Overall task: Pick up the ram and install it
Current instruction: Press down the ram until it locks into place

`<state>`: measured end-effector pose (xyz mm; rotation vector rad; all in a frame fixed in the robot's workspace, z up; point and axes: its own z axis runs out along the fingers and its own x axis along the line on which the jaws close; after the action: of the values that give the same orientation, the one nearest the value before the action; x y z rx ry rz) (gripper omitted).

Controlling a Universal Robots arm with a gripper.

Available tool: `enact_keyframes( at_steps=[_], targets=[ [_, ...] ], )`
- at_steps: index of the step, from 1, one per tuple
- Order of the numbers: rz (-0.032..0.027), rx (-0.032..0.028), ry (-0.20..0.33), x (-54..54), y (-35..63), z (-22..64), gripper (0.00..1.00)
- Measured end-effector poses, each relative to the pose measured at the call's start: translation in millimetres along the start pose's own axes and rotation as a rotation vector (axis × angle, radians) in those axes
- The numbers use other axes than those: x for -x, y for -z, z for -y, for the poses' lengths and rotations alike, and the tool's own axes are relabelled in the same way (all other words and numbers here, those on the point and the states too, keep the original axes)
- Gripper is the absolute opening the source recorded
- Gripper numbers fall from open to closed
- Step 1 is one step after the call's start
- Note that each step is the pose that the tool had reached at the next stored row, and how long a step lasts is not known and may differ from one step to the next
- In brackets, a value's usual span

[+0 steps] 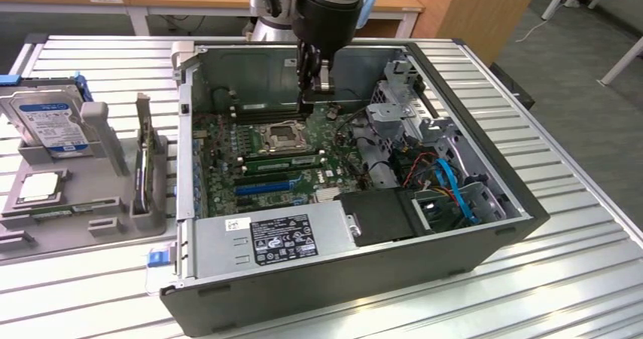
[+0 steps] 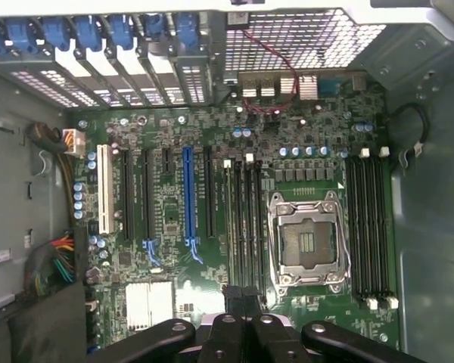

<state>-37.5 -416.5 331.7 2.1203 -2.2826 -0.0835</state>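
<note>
The arm (image 1: 327,7) runs off the exterior view's top edge, its upper part cut away, and the gripper (image 2: 242,296) is clipped by the wrist view's edge, fingertips pressed together. Over on the grey tray (image 1: 60,233), the hard drive (image 1: 48,120) label print is too small to read. The computer case (image 1: 351,279) loses its near corner at the frame's bottom edge.

Table top: ribbed, semi-glossy silver metal table (image 1: 90,60).
Case: matt dark-grey sheet-metal computer case (image 1: 332,279), bare grey inside.
Board: matt green fibreglass motherboard (image 2: 174,257) with glossy black and blue plastic slots.
Socket frame: bright polished metal processor socket frame (image 2: 309,242).
Holder: matt grey plastic parts holder (image 1: 60,226).
Gripper: smooth black gripper (image 2: 246,299).
</note>
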Motion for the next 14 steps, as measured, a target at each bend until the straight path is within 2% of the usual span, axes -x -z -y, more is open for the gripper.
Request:
enact_keyframes(
  at_steps=[14],
  targets=[
    [0.0060,-0.0019,-0.106,0.0,-0.1,0.0,0.10]
  ],
)
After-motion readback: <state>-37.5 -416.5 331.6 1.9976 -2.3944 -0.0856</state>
